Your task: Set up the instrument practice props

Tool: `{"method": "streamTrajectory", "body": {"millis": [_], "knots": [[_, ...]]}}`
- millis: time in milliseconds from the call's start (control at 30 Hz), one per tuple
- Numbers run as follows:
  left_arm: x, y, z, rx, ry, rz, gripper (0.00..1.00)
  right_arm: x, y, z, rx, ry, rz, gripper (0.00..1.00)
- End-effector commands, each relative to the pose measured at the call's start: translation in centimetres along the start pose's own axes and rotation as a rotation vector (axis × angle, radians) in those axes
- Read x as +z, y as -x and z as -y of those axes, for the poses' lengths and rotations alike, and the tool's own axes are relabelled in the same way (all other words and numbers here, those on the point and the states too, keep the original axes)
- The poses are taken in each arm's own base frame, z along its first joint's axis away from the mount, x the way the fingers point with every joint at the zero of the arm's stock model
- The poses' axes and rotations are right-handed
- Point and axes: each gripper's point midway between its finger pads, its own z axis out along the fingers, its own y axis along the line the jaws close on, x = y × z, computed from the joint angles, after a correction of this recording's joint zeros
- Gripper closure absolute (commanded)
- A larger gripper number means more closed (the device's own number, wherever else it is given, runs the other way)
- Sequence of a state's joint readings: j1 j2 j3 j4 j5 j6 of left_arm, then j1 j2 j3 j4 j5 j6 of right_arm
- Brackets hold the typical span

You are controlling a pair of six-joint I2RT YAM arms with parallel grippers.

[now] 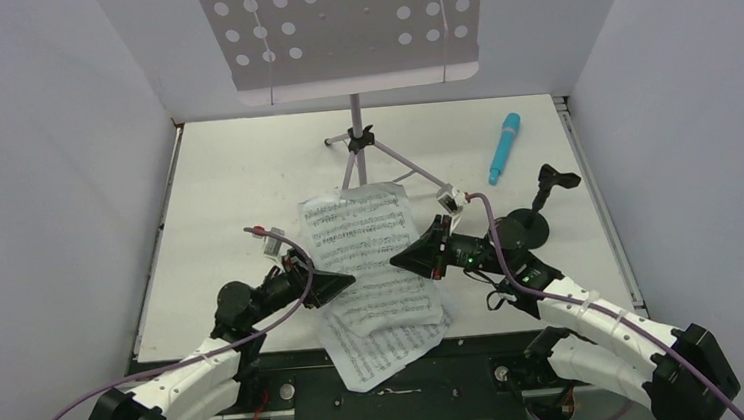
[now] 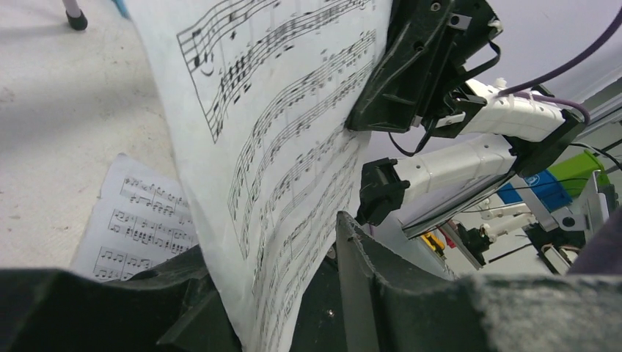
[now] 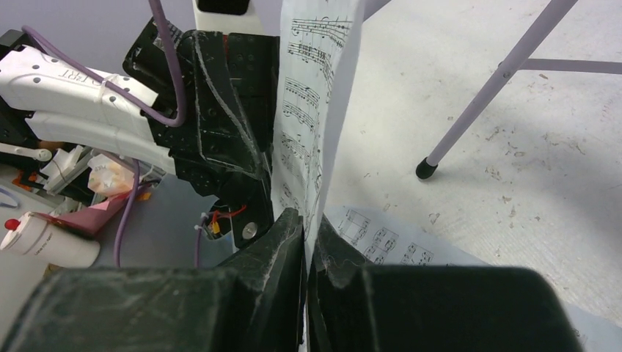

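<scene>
Lilac tripod legs (image 1: 407, 169) just beyond the white page (image 1: 365, 236).

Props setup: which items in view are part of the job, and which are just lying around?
Job:
- lilac music stand
- lifted sheet-music page
- loose pages under it
- blue toy microphone
- black mic stand

Lying about, off the table:
- white bottle
- blue box
- green object
</scene>
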State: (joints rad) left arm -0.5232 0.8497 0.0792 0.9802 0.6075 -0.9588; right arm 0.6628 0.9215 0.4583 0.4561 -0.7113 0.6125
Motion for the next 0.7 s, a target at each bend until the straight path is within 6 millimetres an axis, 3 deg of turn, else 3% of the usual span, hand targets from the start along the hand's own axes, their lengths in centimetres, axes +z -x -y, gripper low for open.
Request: {"method": "streamTrajectory", "body": {"millis": [0, 200, 533, 667], "knots": [[0.3, 2.2, 3.6, 0.102, -0.133, 0.057, 0.64, 0.6, 2.3, -1.5, -0.071, 0.057, 0.057, 0.95], [0.3, 2.0, 3.5, 0.105, -0.125, 0.055, 0.74, 0.9, 2.3, -1.5, -0.061, 0.067, 0.053, 0.95], [0.3, 1.6, 2.9, 0.106, -0.099, 0.035, 1.0, 0.8, 2.2, -1.0, -0.068, 0.04, 0.046, 0.94], [0.3, 1.7, 2.7, 0.116, -0.087, 0.044, 1.0, 0.7, 2.1, -0.4, -0.073, 0.003, 0.039, 0.85]]}}
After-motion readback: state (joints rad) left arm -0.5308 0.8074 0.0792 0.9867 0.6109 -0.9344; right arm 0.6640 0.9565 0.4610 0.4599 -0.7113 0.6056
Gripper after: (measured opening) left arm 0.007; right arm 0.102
